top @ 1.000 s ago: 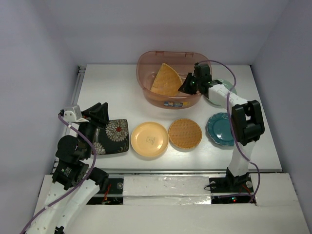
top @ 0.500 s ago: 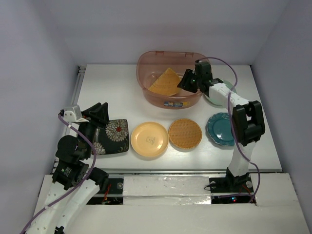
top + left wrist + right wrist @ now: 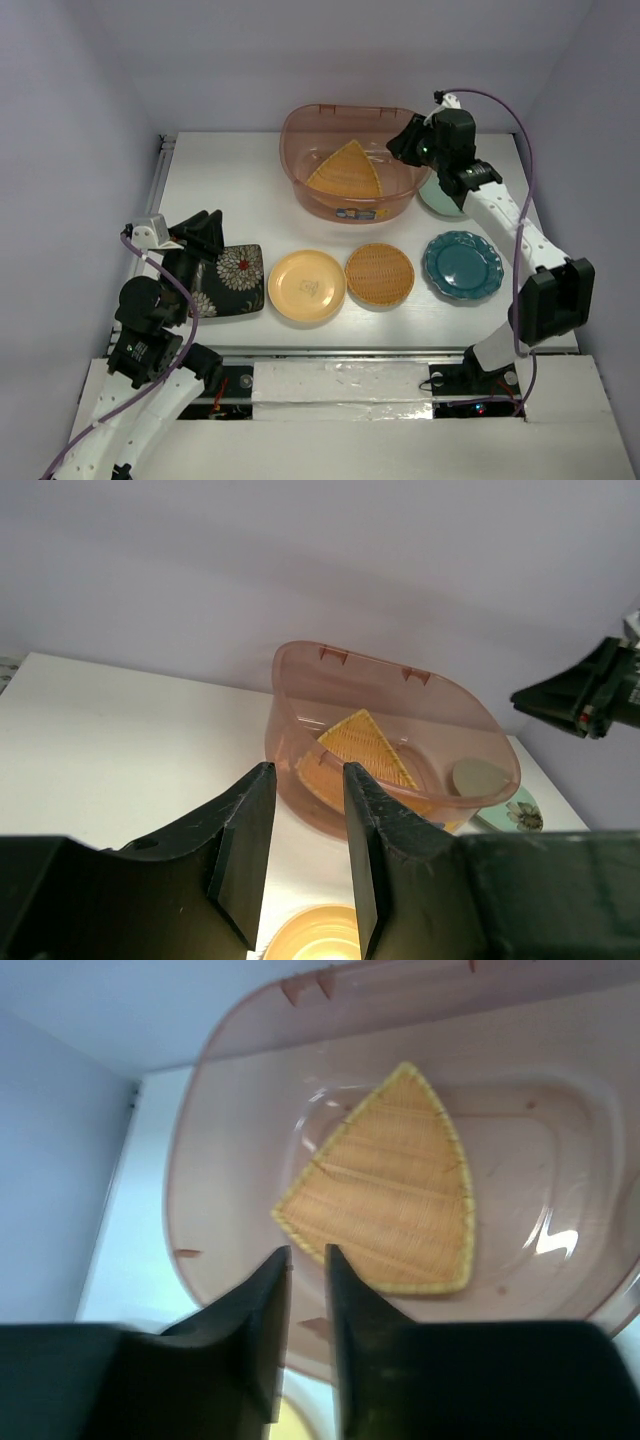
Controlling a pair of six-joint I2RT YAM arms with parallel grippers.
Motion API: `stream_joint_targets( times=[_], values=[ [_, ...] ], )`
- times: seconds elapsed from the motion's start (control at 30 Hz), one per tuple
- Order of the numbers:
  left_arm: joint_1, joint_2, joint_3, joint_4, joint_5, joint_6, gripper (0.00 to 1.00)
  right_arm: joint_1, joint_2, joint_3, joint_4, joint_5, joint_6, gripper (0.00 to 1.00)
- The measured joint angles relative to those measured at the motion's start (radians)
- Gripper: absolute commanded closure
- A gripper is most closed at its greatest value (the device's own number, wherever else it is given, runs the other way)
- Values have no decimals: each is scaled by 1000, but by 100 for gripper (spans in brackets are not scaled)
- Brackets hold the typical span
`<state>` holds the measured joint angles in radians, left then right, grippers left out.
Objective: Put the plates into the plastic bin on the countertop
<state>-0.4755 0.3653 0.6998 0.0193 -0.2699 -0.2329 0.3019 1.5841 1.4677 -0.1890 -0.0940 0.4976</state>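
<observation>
The plastic bin stands at the back middle of the countertop. The orange fan-shaped plate lies flat inside it. My right gripper hovers above the bin's right rim, jaws a narrow gap apart and empty. In the right wrist view the gripper looks down on the fan plate and the bin. My left gripper is open and empty above the black square floral plate. In front lie the yellow plate, the orange ribbed plate and the teal plate.
The pale green plate lies right of the bin, partly hidden by my right arm. The left wrist view shows my left gripper, the bin and the yellow plate below. Walls close the space on three sides.
My right gripper let go of the fan plate, which tipped down flat in the bin. The right arm rose and drew back to the right. The left arm has not moved.
</observation>
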Motion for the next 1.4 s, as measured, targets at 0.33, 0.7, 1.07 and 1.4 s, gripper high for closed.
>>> stream_joint_targets(
  times=[0.33,0.7,1.07,1.4],
  values=[
    [7,1,0,0,-12,-3,97,158,-86,-76,48,-21,-35,100],
    [19,-3,0,0,-36,-5,100,562,195,-8,45,-107,-124,99],
    [19,-4,0,0,-35,-9,84,619,510,150,32,-129,-93,56],
    [19,-4,0,0,-27,-9,82,616,704,346,-21,-105,-75,55]
  ],
)
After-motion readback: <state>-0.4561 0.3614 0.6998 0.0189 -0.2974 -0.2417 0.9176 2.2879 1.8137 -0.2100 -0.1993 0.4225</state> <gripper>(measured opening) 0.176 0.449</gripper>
